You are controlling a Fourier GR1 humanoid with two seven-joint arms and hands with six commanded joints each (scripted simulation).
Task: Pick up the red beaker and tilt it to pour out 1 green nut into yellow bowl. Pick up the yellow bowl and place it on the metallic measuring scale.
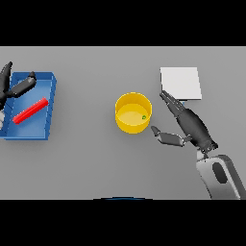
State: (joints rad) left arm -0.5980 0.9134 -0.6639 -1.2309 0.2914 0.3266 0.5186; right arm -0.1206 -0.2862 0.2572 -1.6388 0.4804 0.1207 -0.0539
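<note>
The left hand (10, 86) and the blue tray (45, 103) are cut off by the picture's left edge

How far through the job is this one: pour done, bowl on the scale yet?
Pour looks done: a green nut lies in the yellow bowl, and the red beaker lies on its side in the blue tray, near the open left hand. In hand: the right hand is open beside the bowl, not gripping it. Left: lifting the bowl onto the scale.

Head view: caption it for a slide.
Open right hand beside yellow bowl holding green nut; red beaker in blue tray.
</note>
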